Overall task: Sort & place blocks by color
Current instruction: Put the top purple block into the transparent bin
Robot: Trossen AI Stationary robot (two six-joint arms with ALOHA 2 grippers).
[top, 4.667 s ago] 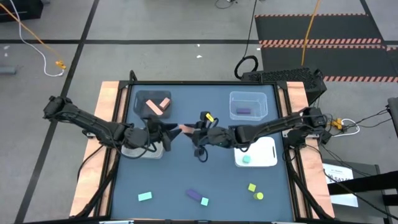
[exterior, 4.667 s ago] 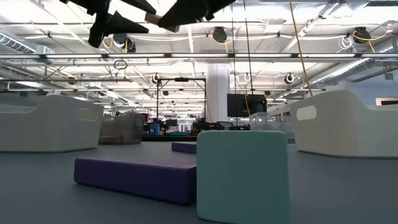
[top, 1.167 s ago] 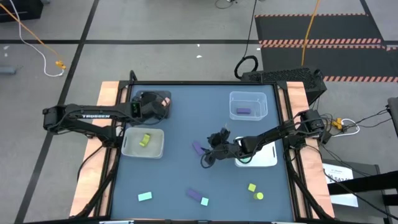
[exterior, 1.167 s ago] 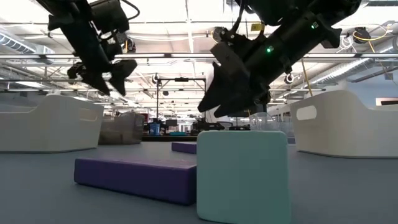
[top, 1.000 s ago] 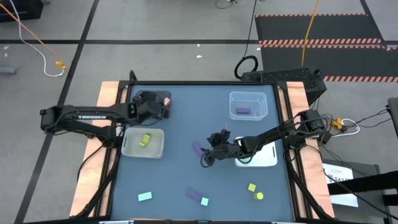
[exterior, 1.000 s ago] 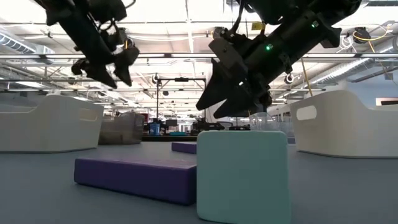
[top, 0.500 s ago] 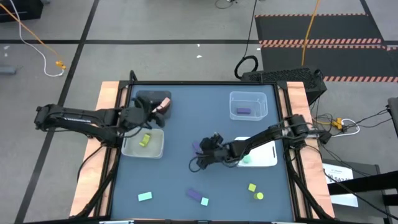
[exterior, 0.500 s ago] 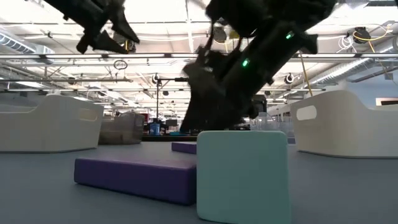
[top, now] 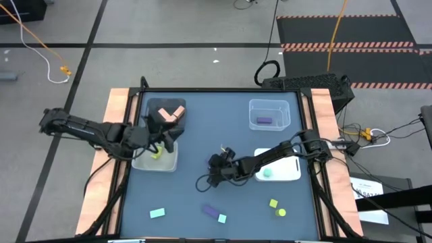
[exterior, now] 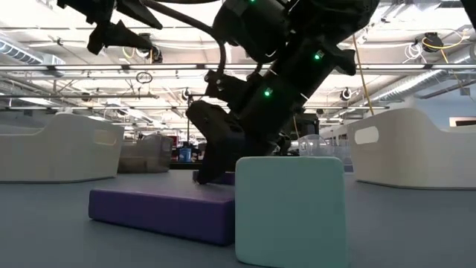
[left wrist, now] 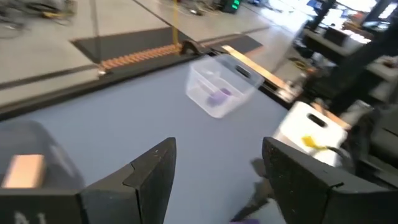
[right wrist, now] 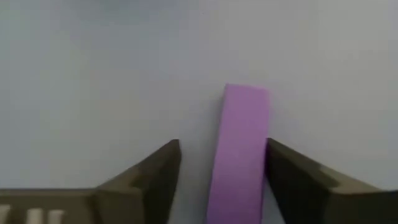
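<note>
Listing from the counter's [top: 196, 121] near edge outward, clock directions read on the overhead view with 12 at the far edge.

Item 1, near edge, 6 to 7 o'clock: one light teal block [top: 157, 213], one purple bar [top: 210, 211], one small teal cube [top: 222, 219] touching the bar's end. The level view shows this bar [exterior: 160, 211] and cube [exterior: 290, 210] large in the foreground.

Item 2, near edge, 5 o'clock: two yellow-green blocks [top: 273, 203], set just beside each other.

Item 3, centre: right hand [top: 214, 163], lowered to the counter, fingers spread either side of a purple block [right wrist: 239, 149] that lies flat between them. Whether the fingers touch it cannot be told.

Item 4, 3 to 4 o'clock: white bin [top: 291, 174], holding one light teal block [top: 267, 173]. The right arm crosses over it.

Item 5, 9 o'clock: light grey bin [top: 169, 162], holding a yellow-green block [top: 156, 154]. The left hand [top: 164, 137] hovers above this bin's far edge, fingers spread, nothing between them.

Item 6, 11 o'clock: dark grey bin [top: 154, 106], holding salmon-orange blocks [top: 170, 114]. The left wrist view shows one of them [left wrist: 23, 169].

Item 7, 1 o'clock: clear bin [top: 270, 113], holding one purple block [top: 264, 120], seen again from the left wrist [left wrist: 218, 95].
</note>
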